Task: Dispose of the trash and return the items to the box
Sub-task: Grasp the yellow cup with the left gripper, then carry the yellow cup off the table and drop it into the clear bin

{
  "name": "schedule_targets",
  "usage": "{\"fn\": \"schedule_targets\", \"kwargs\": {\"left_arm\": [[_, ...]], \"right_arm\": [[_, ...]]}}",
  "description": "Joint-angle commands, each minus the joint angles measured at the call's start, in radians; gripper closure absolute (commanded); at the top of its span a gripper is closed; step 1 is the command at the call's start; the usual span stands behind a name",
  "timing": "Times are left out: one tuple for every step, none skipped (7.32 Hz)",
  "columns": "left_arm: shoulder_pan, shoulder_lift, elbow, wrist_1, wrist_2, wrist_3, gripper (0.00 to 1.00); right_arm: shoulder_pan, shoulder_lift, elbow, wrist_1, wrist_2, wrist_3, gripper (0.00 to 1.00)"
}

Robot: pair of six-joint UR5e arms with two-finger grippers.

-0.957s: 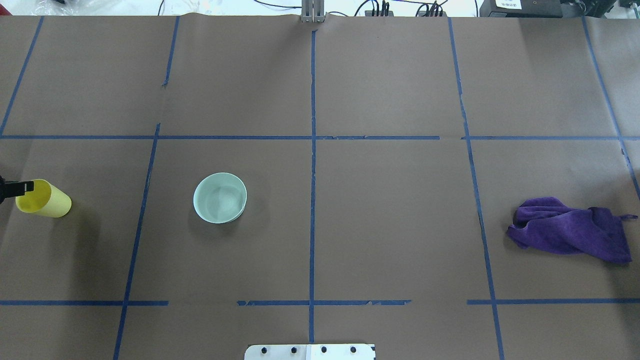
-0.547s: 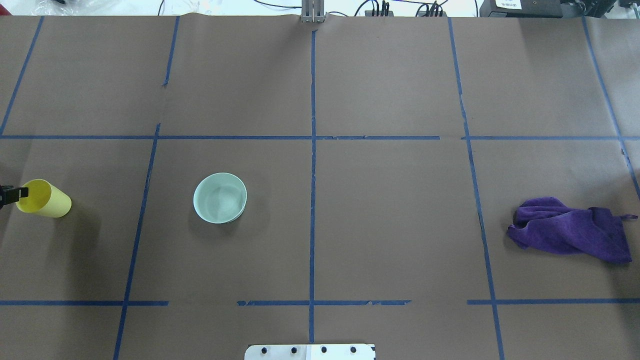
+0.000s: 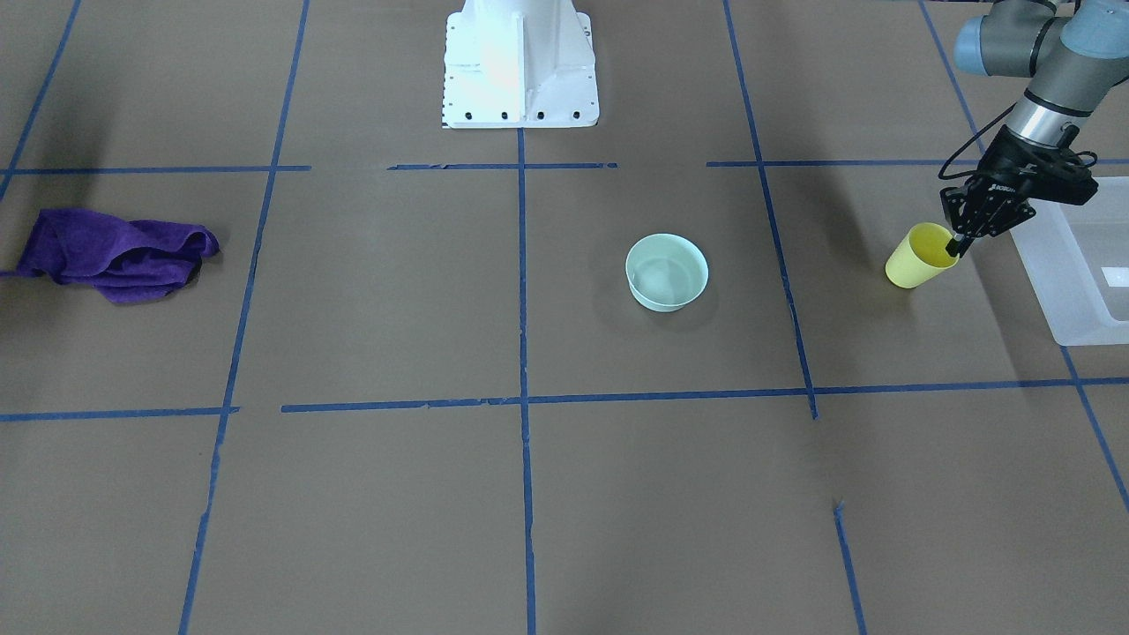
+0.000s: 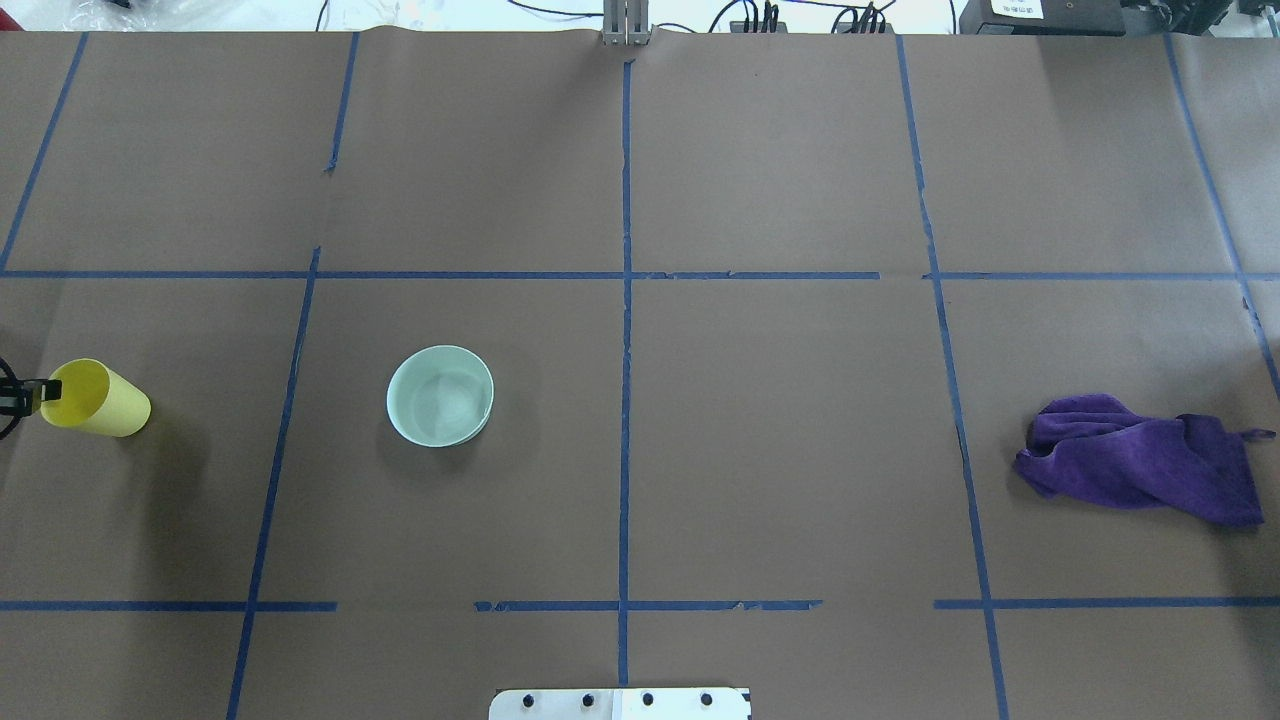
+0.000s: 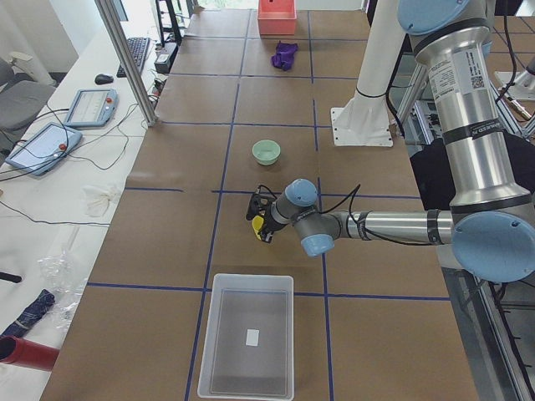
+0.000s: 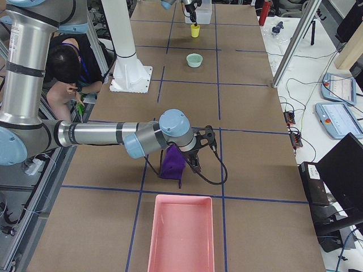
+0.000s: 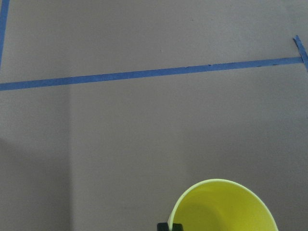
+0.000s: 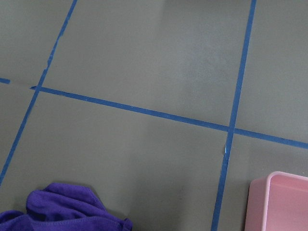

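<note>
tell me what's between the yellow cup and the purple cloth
In the overhead view, only the mint-green bowl, nearer the yellow cup; otherwise taped brown paper up to the purple cloth.

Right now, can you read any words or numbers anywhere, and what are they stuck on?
No text here can be read.
White sticker on the left arm: small print and a square code, too small to read.
White label on the black device beyond the table's far edge: too blurred to read.
White tag on the floor of the box: no letters can be made out.
</note>
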Motion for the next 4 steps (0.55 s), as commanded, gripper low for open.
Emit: {"fn": "schedule_targets", "kwargs": {"left_arm": [[-0.088,0.013,-0.022,0.007,-0.168,0.14,1.0],[-0.254,0.01,-0.024,0.068,-0.248,0.322,1.0],[-0.418,-0.001,-0.028,0.193,-0.354,0.522,1.0],[-0.529,-0.024,-0.028,0.315,-0.385,0.694,1.0]], "right_arm": [[0.0,-0.002,0.0,0.001,0.0,-0.001,0.0],[0.0,-0.005,0.0,-0.001,0.0,-0.001,0.0],[0.0,-0.014,0.0,0.001,0.0,-0.001,0.0],[0.0,-0.014,0.001,0.001,0.002,-0.001,0.0]]}}
